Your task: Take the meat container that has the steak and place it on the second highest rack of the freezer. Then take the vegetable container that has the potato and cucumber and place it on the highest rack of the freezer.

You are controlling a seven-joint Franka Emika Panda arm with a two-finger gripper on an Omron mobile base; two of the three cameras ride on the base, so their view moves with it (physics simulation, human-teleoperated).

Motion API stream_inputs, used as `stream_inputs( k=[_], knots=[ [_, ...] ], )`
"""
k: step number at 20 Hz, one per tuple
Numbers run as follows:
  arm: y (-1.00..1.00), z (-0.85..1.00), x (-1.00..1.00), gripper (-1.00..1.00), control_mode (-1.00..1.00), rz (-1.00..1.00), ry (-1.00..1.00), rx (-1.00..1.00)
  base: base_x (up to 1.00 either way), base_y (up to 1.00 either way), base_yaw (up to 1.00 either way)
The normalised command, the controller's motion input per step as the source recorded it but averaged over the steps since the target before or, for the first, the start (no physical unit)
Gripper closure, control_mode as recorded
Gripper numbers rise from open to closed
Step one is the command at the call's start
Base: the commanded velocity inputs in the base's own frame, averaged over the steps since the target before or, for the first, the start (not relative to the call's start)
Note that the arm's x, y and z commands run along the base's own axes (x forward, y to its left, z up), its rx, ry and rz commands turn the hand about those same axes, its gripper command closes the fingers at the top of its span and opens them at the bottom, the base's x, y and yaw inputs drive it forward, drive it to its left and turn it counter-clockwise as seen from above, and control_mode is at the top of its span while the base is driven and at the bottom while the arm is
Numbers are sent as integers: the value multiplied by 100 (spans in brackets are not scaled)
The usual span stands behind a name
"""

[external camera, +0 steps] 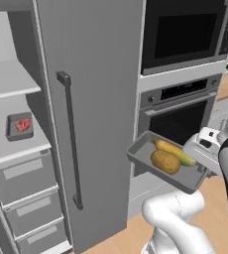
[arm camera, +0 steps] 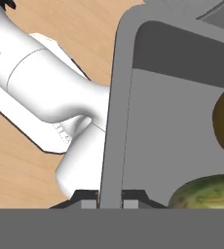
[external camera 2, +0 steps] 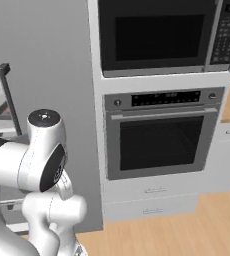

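Two vegetables, potato and cucumber, rode in the vegetable container, rim clamped by the pincer; it needed keeping level toward the highest rack at ten o'clock.

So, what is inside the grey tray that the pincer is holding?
Inside the shallow grey rectangular tray lie a rounded yellowish-brown potato and a slim yellow-green cucumber, side by side. The tray floor beneath them is bare. The pincer clamps the tray's rim.
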Motion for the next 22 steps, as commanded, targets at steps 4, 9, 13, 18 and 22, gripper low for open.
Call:
stream_inputs(
  k=[4,9,13,18,22],
  knots=[
    [0,0,0,100,100,0,0,0,0,46,6],
    [0,0,0,100,100,0,0,0,3,56,7],
    [0,0,0,100,100,0,0,0,25,58,4],
    [0,0,0,100,100,0,0,0,32,57,3],
    [0,0,0,100,100,0,0,0,0,41,4]
  ],
)
